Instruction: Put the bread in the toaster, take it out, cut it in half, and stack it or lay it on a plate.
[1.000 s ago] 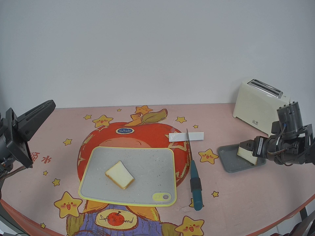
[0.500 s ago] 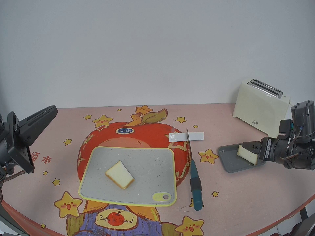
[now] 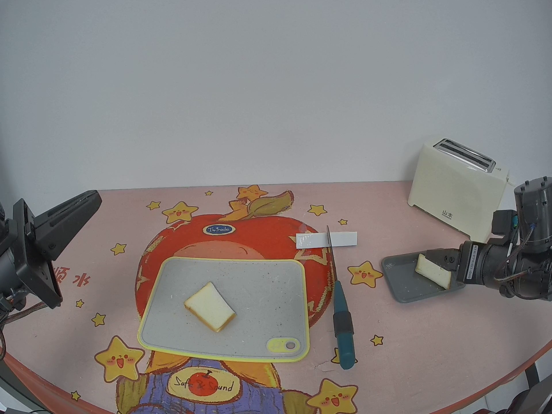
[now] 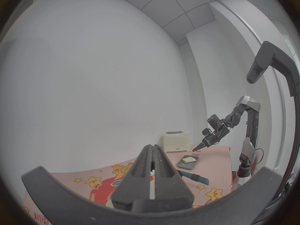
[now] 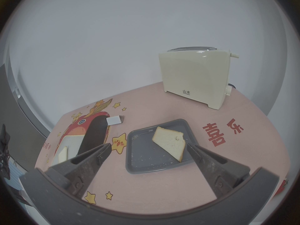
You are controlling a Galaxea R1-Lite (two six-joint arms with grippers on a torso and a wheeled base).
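Note:
One half slice of bread [image 3: 210, 307] lies on the grey cutting board [image 3: 259, 283]. The other half [image 3: 432, 271] [image 5: 170, 141] rests on the dark grey plate [image 3: 402, 286] [image 5: 143, 157]. My right gripper [image 3: 444, 258] [image 5: 148, 147] is open just beyond the plate's right edge, its fingers spread wide and apart from that bread. At the table's far left my left gripper [image 3: 63, 217] [image 4: 152, 149] hangs above the table, shut on nothing. The cream toaster [image 3: 457, 188] [image 5: 195, 75] stands at the back right, its slots without bread.
A knife [image 3: 342, 317] with a teal handle lies on the mat between board and plate, blade pointing away from me. A white strip [image 3: 326, 240] lies under its tip. The table's front edge curves near the plate.
My right gripper has drawn up and back to the right, away from the bread half, which stays on the plate. The left gripper has sunk slightly.

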